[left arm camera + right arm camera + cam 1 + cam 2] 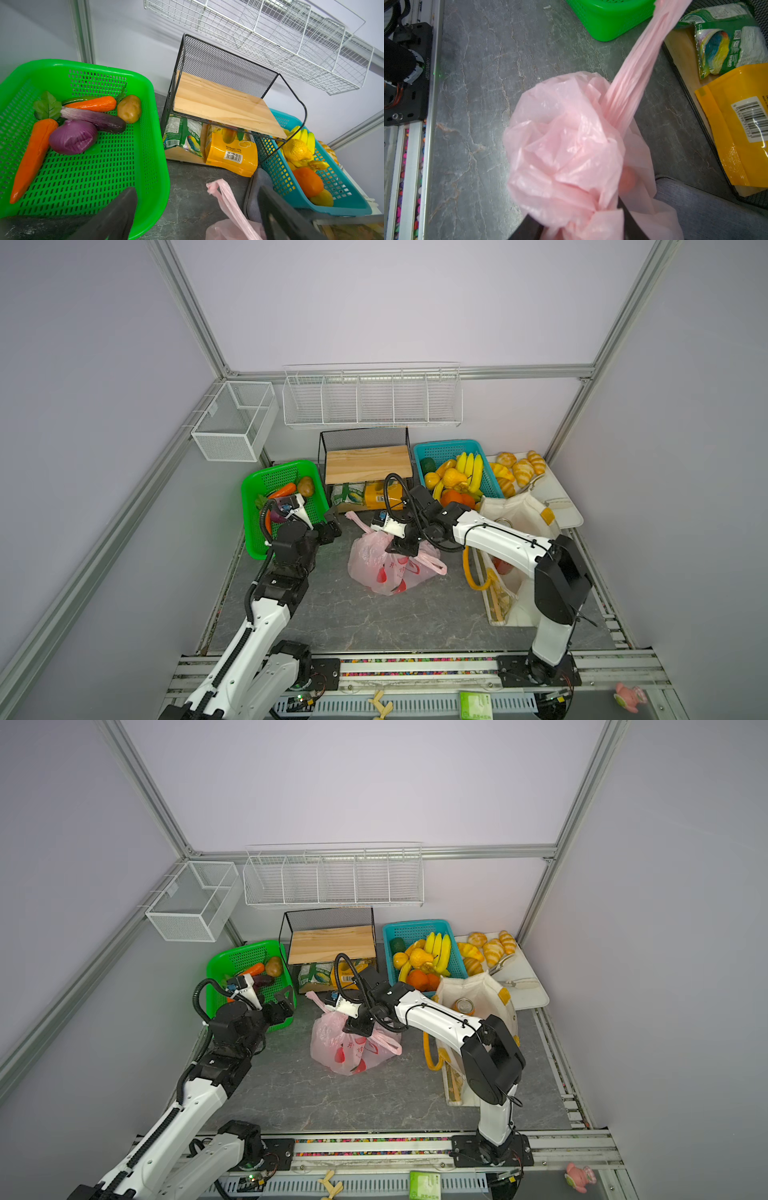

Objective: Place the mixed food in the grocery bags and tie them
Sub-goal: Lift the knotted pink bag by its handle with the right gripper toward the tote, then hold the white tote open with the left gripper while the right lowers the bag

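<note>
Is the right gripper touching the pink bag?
Touching. In the right wrist view the pink bag is bunched between the jaws of the right gripper, touching both.

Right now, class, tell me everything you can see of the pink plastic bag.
The thin, translucent pink plastic bag with red prints, crumpled and bulging, sits on the grey stone-look tabletop mid-scene. Its back handle stretches away, free-ended; its side handle lies flat. The right gripper grips its bunched top. A reddish round item shows through.

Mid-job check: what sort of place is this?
Probably a lab test cell staged as a mock grocery: aluminium frame with blank walls, toy produce in the green basket and teal basket, arms bolted to a rail.
</note>
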{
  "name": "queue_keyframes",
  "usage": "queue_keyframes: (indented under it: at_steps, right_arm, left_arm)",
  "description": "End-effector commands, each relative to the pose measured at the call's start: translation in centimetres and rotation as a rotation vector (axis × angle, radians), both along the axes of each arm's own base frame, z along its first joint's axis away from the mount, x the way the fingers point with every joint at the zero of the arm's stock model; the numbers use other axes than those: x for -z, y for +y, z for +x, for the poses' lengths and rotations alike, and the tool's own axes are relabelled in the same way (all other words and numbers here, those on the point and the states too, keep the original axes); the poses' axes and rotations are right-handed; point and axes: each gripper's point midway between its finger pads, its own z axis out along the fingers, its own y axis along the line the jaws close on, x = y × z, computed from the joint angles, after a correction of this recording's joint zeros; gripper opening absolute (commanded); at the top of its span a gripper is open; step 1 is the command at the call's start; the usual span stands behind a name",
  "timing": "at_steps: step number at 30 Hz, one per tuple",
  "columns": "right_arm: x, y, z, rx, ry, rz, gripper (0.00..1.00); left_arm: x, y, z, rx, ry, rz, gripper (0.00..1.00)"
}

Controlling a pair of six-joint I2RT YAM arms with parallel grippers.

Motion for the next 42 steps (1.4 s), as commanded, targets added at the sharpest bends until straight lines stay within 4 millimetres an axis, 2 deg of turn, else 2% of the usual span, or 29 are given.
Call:
queue_keyframes:
  at_steps: [1,4,8,13,16,19,21,25,29,32,35,38,42]
  right_arm:
    - [-2.0,-0.5,-0.7,0.034,-0.009,0.047,0.28]
    - [-3.8,-1.5,-1.1,0.101,0.005,0.086,0.23]
    - [-7.6,-2.9,-1.6,0.21,0.055,0.192,0.14]
    - [-12.9,-5.2,-1.7,0.327,0.105,0.343,0.1]
    - [-17.0,-6.7,-1.8,0.373,0.105,0.454,0.1]
    - [-21.3,-9.1,-1.6,0.449,0.068,0.539,0.1]
    - [-23.8,-11.4,-1.4,0.531,0.001,0.566,0.1]
    - [-27.1,-16.7,-1.2,0.73,-0.153,0.564,0.09]
    - [-28.1,-22.3,-1.2,0.949,-0.284,0.514,0.08]
    - [-27.9,-26.2,-1.6,1.09,-0.376,0.457,0.08]
    - [-27.0,-29.2,-2.2,1.191,-0.439,0.403,0.08]
    - [-25.3,-31.0,-2.3,1.257,-0.463,0.328,0.08]
    - [-22.5,-32.0,-2.5,1.293,-0.428,0.265,0.07]
  left_arm:
    - [-1.1,-1.5,-0.4,0.081,-0.008,-0.059,0.9]
    - [-2.2,-3.2,-0.9,0.183,-0.019,-0.113,0.9]
    - [-3.5,-4.7,-1.6,0.267,-0.031,-0.183,0.89]
    - [-5.4,-4.9,-2.4,0.287,-0.081,-0.236,0.88]
    - [-6.3,-4.8,-3.0,0.291,-0.113,-0.271,0.88]
    - [-7.0,-5.3,-3.4,0.328,-0.131,-0.309,0.88]
    - [-7.9,-6.1,-3.8,0.379,-0.153,-0.341,0.87]
    - [-8.1,-8.4,-4.1,0.443,-0.129,-0.379,0.86]
    - [-7.4,-12.8,-4.2,0.508,-0.081,-0.35,0.85]
    - [-6.9,-16.7,-4.5,0.589,-0.034,-0.333,0.84]
    - [-6.8,-20.6,-5.1,0.664,-0.008,-0.308,0.84]
    - [-6.7,-24.0,-5.6,0.733,0.012,-0.298,0.83]
    - [-6.2,-28.5,-6.1,0.818,0.052,-0.271,0.83]
